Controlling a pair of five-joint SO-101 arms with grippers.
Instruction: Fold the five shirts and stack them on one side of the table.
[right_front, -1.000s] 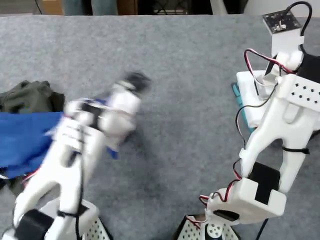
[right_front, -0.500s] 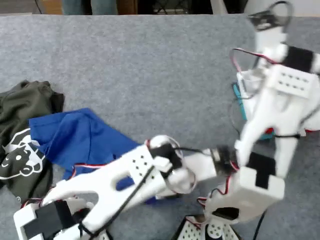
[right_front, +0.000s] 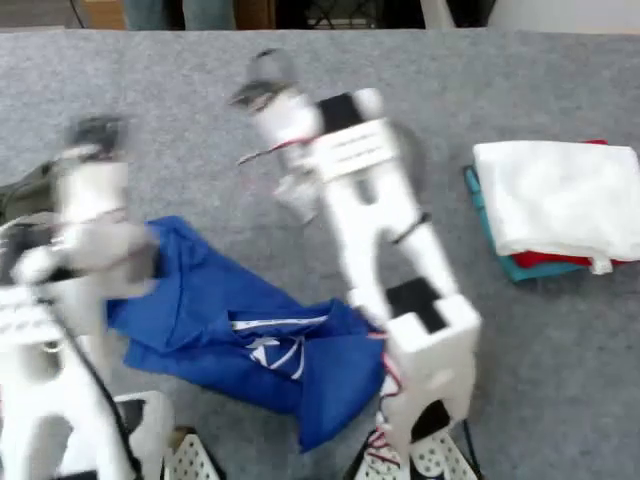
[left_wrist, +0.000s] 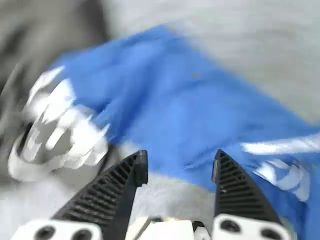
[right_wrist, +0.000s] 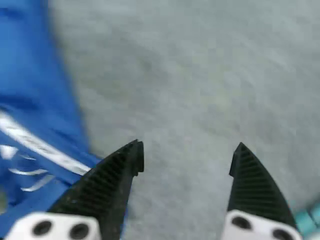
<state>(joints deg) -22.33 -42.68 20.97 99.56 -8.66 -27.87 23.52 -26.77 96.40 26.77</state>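
Sprawling across the front of the grey bench (right_front: 200, 80), a crumpled blue shirt (right_front: 240, 330) lies unfolded. A folded stack (right_front: 545, 220) sits on the bench's right side, a white shirt (right_front: 555, 190) on top, red (right_front: 540, 259) and teal (right_front: 480, 215) beneath. A dark shirt with a white print (left_wrist: 55, 125) lies beside the blue one. The left tool (left_wrist: 180, 156) hangs released above the blue shirt. The right tool (right_wrist: 189, 146), jaws apart, hangs over bare bench beside it.

Robot test bench; grey felt tabletop (right_front: 500, 80); bare-wired white arms (right_front: 375, 215).
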